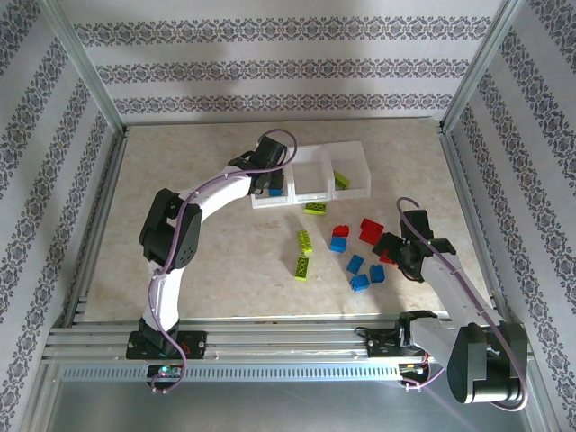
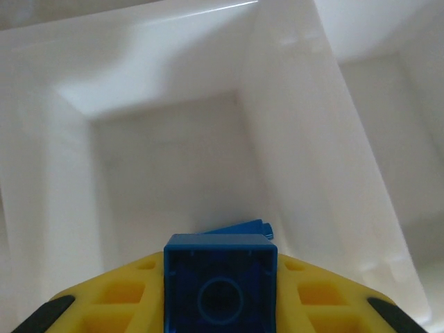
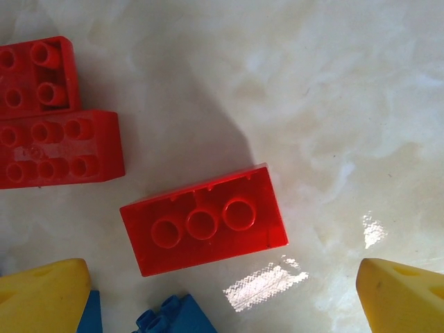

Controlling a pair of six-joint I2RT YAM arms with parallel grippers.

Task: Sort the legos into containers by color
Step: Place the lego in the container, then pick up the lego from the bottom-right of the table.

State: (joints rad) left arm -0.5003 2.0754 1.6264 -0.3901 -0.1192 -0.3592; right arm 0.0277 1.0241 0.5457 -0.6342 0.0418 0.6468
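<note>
Right gripper [image 1: 393, 249]: hung low over the table, on the near-right side of the tray and well apart from it; its jaws were spread wide and pinched nothing.
Right fingertips [image 3: 41, 295]: yellow, one at each lower corner of the right wrist view.
Upturned red lego [image 3: 203, 220]: lay hollow side up on the table, just beyond the fingertips and touching neither.
Other red legos [image 3: 59, 149]: two lay side by side, near the upturned one.
Loose blue legos [image 1: 360, 283]: four lay on the table on the tray's near side, close by the right gripper.
Loose lime legos [image 1: 305, 240]: two lay on the tray's near side, apart from it, and a third lay just beside the tray's near wall.
Tray [image 1: 310, 175]: white, with three square compartments in a row, on the far half of the table.
Lime lego in the tray [image 1: 341, 179]: lay in the right compartment.
Left gripper [image 1: 270, 178]: reached over the tray's left compartment; its jaws were pinching the held blue lego.
Left fingers [image 2: 118, 295]: yellow, one on each side of the held blue lego.
Held blue lego [image 2: 220, 288]: sat hollow side toward the left wrist camera, above the left compartment's floor.
Second blue lego [image 2: 243, 227]: lay in the left compartment, partly hidden behind the held one.
</note>
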